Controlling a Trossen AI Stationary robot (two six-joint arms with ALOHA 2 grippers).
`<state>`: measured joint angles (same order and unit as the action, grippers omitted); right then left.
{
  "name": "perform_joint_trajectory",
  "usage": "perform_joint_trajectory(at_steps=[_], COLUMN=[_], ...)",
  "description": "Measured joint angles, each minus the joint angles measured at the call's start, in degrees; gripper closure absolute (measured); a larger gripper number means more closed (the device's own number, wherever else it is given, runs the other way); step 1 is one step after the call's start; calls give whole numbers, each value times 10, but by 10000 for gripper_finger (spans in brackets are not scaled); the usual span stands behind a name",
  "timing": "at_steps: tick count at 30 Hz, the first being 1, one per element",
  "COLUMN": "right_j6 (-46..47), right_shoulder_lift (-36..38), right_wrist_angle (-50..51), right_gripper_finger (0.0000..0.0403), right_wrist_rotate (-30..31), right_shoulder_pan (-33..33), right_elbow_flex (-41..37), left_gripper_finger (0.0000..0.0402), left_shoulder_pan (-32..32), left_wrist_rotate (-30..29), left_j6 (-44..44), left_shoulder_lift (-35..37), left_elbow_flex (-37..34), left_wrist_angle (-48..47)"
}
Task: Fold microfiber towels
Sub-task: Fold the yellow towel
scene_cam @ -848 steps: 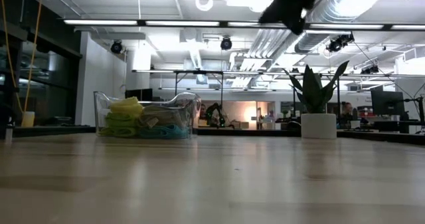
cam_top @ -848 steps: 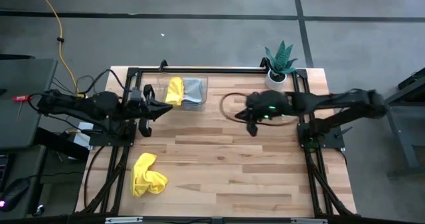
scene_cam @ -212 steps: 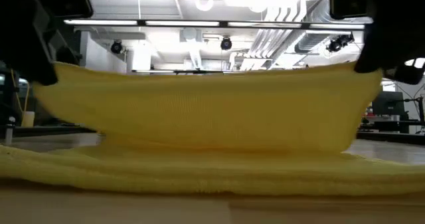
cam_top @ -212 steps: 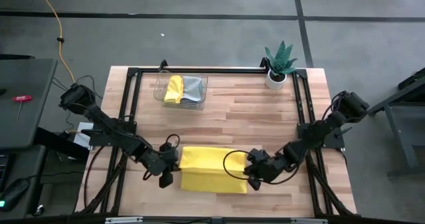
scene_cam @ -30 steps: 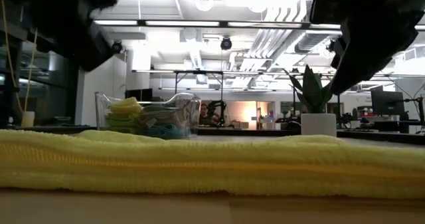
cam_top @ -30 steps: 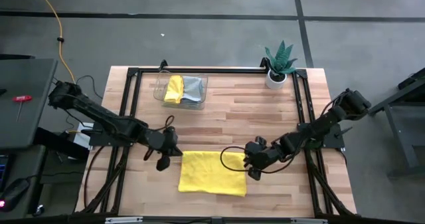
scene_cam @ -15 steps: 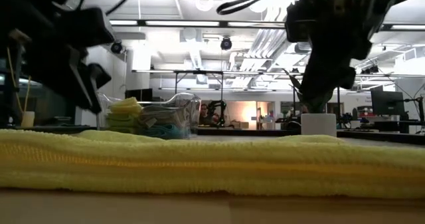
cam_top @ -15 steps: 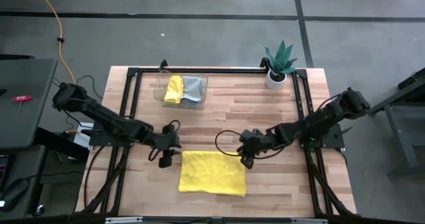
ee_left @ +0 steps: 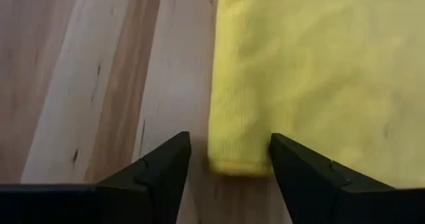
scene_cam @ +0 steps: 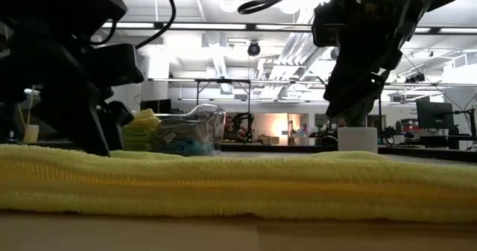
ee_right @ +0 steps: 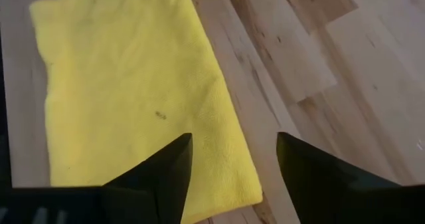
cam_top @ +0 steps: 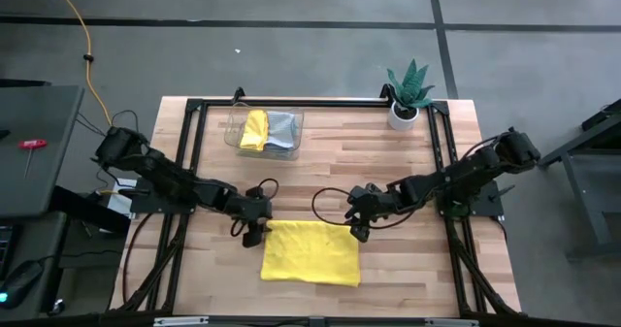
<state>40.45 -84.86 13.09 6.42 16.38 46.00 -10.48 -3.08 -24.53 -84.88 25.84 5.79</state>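
In the low view the yellow towel [scene_cam: 238,188] ran off both side edges. The tray [scene_cam: 168,132] stood partly hidden behind the left gripper [scene_cam: 93,135]; its cloths were indistinct.

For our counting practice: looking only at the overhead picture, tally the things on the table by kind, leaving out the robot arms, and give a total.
Towels showing: 3 (flat yellow towel, tray's yellow towel, grey towel beside it)
Clear tray: 1
Potted plant: 1
Total: 5
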Motion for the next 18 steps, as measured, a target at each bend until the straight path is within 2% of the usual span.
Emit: perform_joint_trajectory(at_steps=[4,9,18], right_j6=[0,-18,-34], right_shoulder_lift=[0,-13,-81], right_wrist_angle=[0,7,12], right_gripper_finger=[192,192,192], right_wrist_rotate=[-8,-67,-44], right_shoulder_pan=[1,8,18], right_elbow_flex=[0,0,0], left_gripper_finger=[203,228,316], left_shoulder_pan=[5,5,5], left_wrist_rotate=[3,7,8], left_j6=[-5,6,18], left_shoulder_lift=[-8,-8,-8], left_elbow_flex=[0,-1,-2], left_wrist_angle=[17,25,22])
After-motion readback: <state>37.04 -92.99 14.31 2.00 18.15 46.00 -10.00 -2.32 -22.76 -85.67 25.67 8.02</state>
